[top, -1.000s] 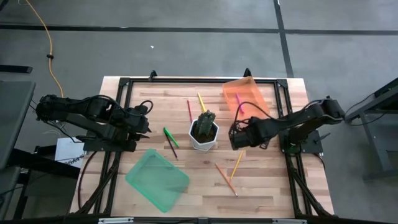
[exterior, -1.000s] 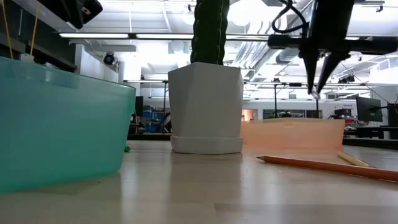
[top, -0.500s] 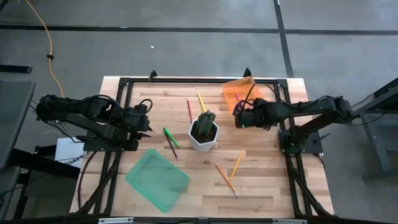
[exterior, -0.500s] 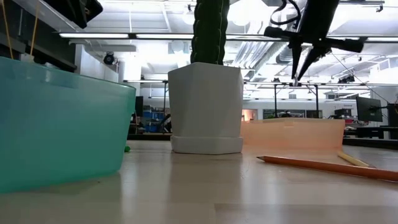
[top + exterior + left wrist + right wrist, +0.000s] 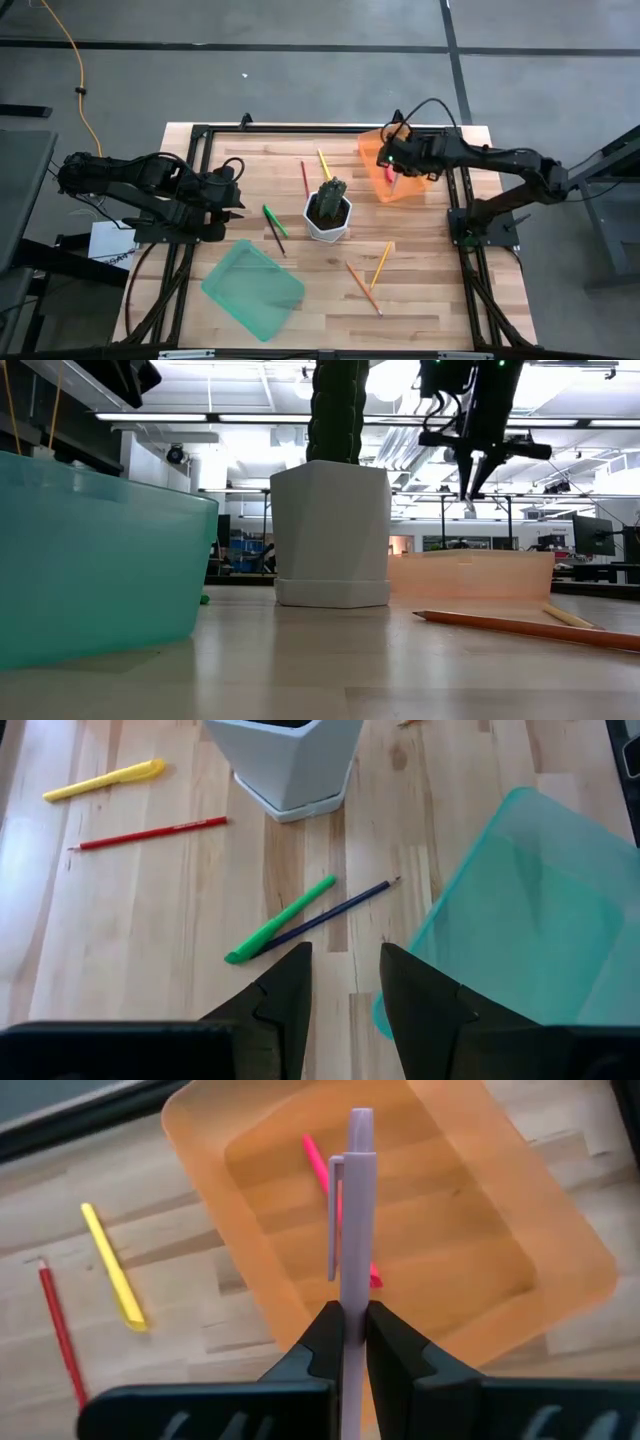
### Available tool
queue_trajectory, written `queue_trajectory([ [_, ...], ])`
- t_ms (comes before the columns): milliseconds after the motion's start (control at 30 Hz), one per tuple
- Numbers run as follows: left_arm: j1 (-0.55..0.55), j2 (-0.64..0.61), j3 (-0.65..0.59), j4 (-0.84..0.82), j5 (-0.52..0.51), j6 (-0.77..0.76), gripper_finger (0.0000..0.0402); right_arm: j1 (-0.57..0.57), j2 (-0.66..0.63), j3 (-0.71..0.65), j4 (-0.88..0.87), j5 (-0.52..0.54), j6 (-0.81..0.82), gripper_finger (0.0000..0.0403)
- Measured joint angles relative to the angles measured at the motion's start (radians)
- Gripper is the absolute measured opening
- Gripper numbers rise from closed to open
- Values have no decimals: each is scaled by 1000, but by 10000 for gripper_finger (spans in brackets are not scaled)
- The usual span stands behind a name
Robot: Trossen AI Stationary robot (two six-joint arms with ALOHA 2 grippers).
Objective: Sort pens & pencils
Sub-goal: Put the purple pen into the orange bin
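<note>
Right wrist view: right fingers (image 5: 345, 1342) pinch a lilac pen (image 5: 352, 1210) (no writing legible) over the orange bin (image 5: 540, 1250); left fingers (image 5: 345, 982) parted, empty.

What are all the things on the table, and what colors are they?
Table: one, light wood, under everything.
Cactus pot: one, white, mid-table.
Orange bin: one, see-through orange, on the table's right side.
Green bin: one, teal, on the table's left side.
Pink pen: one, pink, inside the orange bin.
Pale pen: one, lilac, held over the orange bin.
Yellow pen: one, yellow, beside the red pencil.
Red pencil: one, red, near the pot.
Green pen: one, green, against the dark pencil.
Dark pencil: one, dark, by the green bin.
Orange pencil: one, orange, right of the green bin.
Yellow-orange pencil: one, beside the orange pencil.
Left end effector: open, empty, left of the green pen.
Right end effector: shut on the pale pen.
</note>
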Motion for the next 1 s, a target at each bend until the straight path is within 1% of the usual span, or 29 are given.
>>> queue_trajectory([
  [367, 0, 0, 0, 0, -26, -57, 108, -212, 11, 0, 57, -141, -261, 10],
  [533, 0, 0, 0, 0, -26, -72, 108, -287, 54, 0, 96, -222, -356, 10],
  [600, 0, 0, 0, 0, -27, -86, 108, -307, 85, 0, 110, -253, -389, 10],
  [700, 0, 0, 0, 0, -37, -98, 108, -321, 130, 0, 149, -270, -429, 10],
  [900, 0, 0, 0, 0, -48, -133, 108, -349, 225, 0, 195, -353, -496, 10],
  [1000, 0, 0, 0, 0, -52, -145, 108, -351, 254, 0, 219, -355, -510, 15],
])
